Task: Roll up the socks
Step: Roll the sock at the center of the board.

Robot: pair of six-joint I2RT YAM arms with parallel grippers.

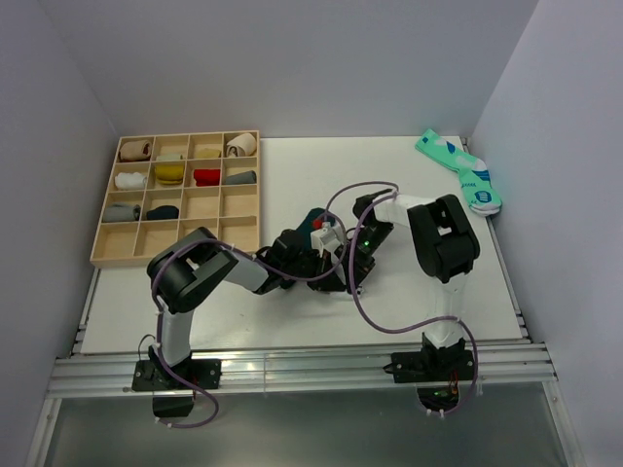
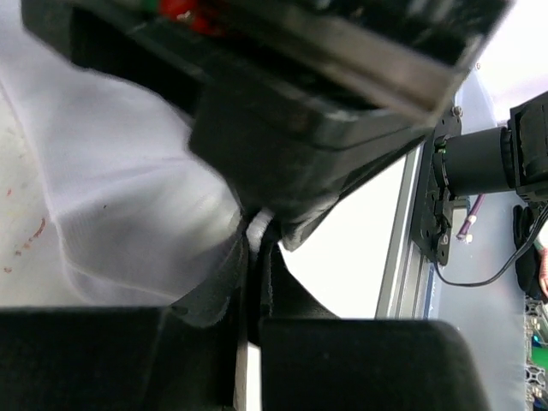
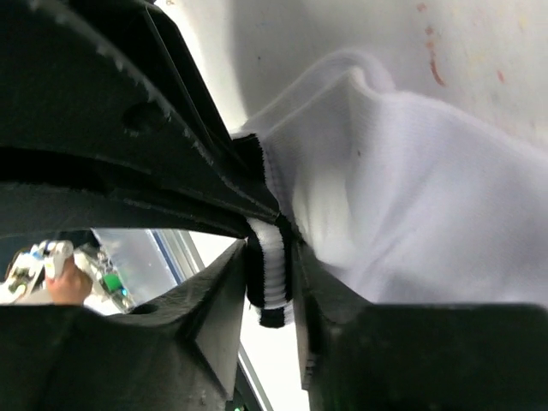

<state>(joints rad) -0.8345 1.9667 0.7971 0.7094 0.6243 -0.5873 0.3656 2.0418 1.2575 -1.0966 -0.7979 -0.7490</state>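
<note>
Both grippers meet at the table's middle. My left gripper (image 1: pixel 321 261) and right gripper (image 1: pixel 348 255) cover most of the socks in the top view. Only part of the dark green sock (image 1: pixel 311 218) shows there, with its red-and-white figure (image 1: pixel 322 231). In the left wrist view my left gripper (image 2: pixel 255 248) is shut on a fold of the white sock (image 2: pixel 128 171). The right wrist view has my right gripper (image 3: pixel 272 282) opening around the black-striped cuff (image 3: pixel 271 278) of the white sock (image 3: pixel 411 188), right beside the left gripper's fingers.
A wooden compartment tray (image 1: pixel 258 185) at the back left holds several rolled socks. A mint-green pair (image 1: pixel 459 170) lies at the back right corner. White walls close in the table on three sides, and a metal rail (image 1: pixel 292 375) runs along the near edge.
</note>
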